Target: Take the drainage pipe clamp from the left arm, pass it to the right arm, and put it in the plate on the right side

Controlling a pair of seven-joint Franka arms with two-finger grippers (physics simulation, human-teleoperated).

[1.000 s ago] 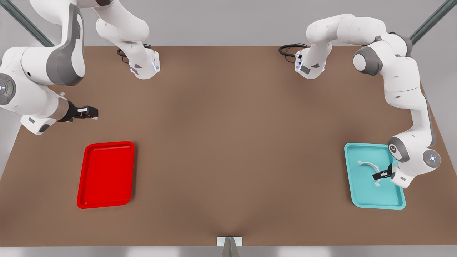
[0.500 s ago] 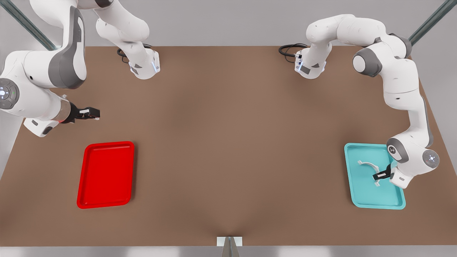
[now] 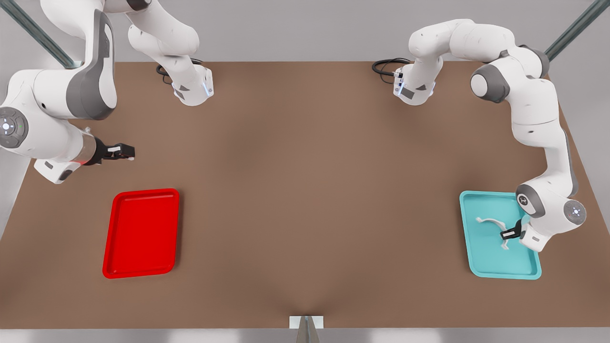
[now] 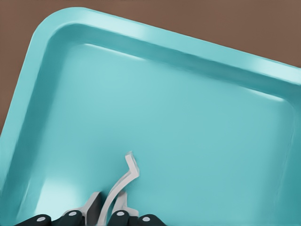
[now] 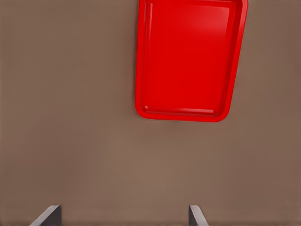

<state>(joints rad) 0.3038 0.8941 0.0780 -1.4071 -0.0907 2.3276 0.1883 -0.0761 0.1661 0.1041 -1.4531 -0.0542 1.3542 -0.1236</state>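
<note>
The white drainage pipe clamp (image 3: pixel 491 222) is over the teal tray (image 3: pixel 486 262) at the front view's right. My left gripper (image 3: pixel 506 234) is shut on one end of it. In the left wrist view the clamp (image 4: pixel 127 176) rises from between the fingers of the left gripper (image 4: pixel 109 205), above the teal tray floor (image 4: pixel 188 117). My right gripper (image 3: pixel 127 152) hovers open at the front view's left, behind the red plate (image 3: pixel 141 233). The right wrist view shows its fingertips (image 5: pixel 49 215) wide apart, with the red plate (image 5: pixel 188 56) beyond them and nothing between them.
Both arm bases (image 3: pixel 193 90) (image 3: pixel 414 90) stand at the table's far edge with black cables (image 3: pixel 383 65) beside them. A small white bracket (image 3: pixel 306 322) sits at the near edge. Bare brown tabletop (image 3: pixel 305 190) spans the space between the trays.
The left gripper's fingers closed on the clamp, and the clamp shifted slightly in the teal tray. The right gripper drifted a little toward the table's middle.
</note>
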